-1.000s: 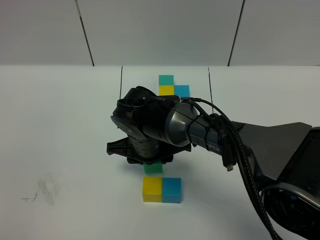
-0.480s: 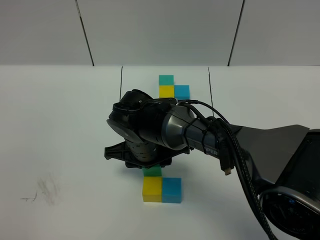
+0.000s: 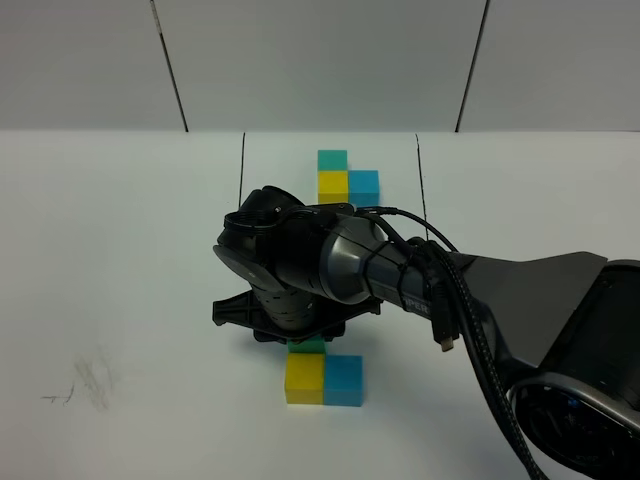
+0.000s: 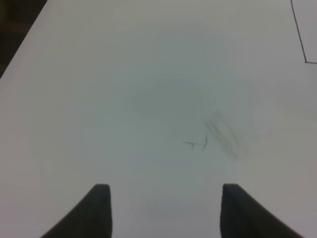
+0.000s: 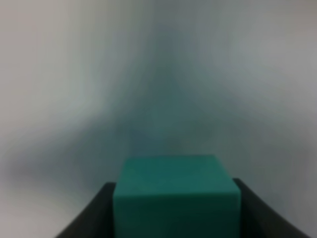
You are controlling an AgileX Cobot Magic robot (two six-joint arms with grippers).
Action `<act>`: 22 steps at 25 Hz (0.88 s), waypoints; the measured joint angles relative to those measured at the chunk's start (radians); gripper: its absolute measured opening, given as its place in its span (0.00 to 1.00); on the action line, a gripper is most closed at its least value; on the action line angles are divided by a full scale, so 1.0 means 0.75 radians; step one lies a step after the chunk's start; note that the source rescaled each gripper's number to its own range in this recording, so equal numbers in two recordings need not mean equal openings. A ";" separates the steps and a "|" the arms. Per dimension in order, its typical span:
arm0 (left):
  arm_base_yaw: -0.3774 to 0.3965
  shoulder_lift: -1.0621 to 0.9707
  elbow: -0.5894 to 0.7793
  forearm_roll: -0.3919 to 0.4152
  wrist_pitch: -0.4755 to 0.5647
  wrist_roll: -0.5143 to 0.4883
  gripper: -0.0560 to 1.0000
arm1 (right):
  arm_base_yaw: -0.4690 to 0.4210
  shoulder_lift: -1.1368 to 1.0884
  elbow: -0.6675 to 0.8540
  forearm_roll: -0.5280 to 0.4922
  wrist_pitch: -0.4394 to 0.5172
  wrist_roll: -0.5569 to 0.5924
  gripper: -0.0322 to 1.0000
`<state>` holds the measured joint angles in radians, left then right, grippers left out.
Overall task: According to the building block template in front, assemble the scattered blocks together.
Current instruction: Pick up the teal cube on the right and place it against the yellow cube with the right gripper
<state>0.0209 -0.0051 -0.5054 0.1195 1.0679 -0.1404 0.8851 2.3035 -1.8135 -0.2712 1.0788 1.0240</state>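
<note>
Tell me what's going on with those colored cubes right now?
Right gripper shut on teal-green block, just behind the joined yellow block and blue block. Left gripper holds nothing, off to the side. Template beyond, near edge hidden by the right arm.

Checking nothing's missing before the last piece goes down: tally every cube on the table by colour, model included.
Green cubes: 2, model's and one in the right tool.
Yellow cubes: 2.
Blue cubes: 2.
Total: 6.
</note>
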 joint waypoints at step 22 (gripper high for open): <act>0.000 0.000 0.000 0.000 0.000 0.000 0.15 | 0.000 0.053 -0.005 0.059 -0.025 0.009 0.27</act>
<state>0.0209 -0.0051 -0.5054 0.1195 1.0679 -0.1404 0.8851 2.3431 -1.8170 -0.2268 1.0599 1.0306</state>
